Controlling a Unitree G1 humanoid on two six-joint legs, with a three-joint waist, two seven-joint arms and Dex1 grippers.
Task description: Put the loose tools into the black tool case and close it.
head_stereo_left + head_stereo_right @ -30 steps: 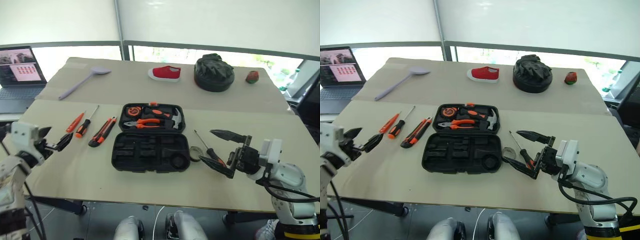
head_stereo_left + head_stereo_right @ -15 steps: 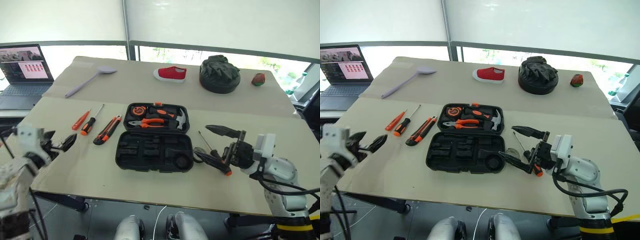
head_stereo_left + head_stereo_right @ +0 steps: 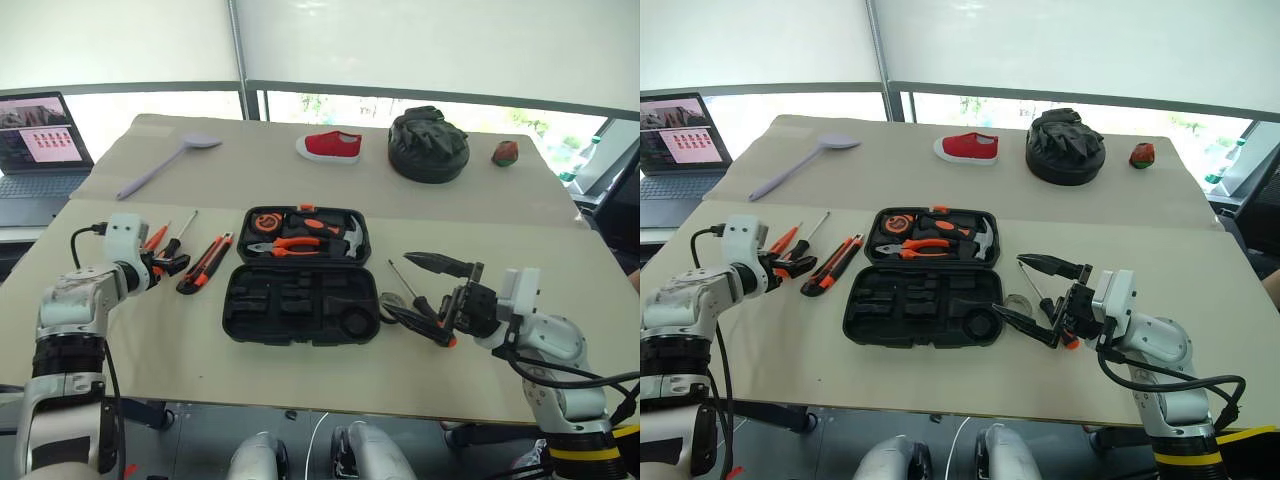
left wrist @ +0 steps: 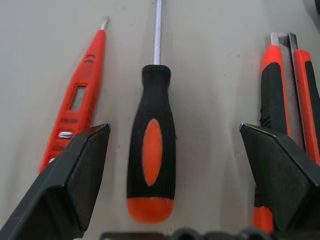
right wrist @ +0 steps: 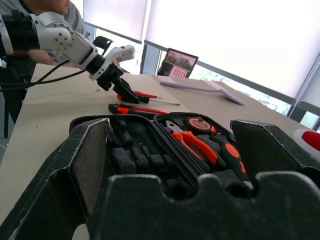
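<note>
Now the left gripper (image 4: 175, 165) has its fingers wide apart and empty, low over the desk (image 3: 150, 340), and the orange-black screwdriver (image 4: 151, 165) lies between them, handle toward the wrist. Just outside one finger lies the slim orange screwdriver (image 4: 79, 95); just outside the other finger lies the utility knife (image 4: 282, 95). So the step in hand seems to be the first pick-up. The next move probably needs the fingers to go down around the handle and close without catching either neighbour, because both lie very close.

The black tool case (image 3: 300, 300) lies open beyond the knife, with its near half empty. The right gripper (image 3: 425, 292) is also wide and empty; the third screwdriver (image 3: 418, 298) and the tape roll (image 3: 388, 305) are near its fingers, beside the case. Farther off are a lilac spoon (image 3: 165, 162), a red shoe (image 3: 330, 146), a round black bag (image 3: 428, 145) and a laptop (image 3: 35, 145), none of them in the way.
</note>
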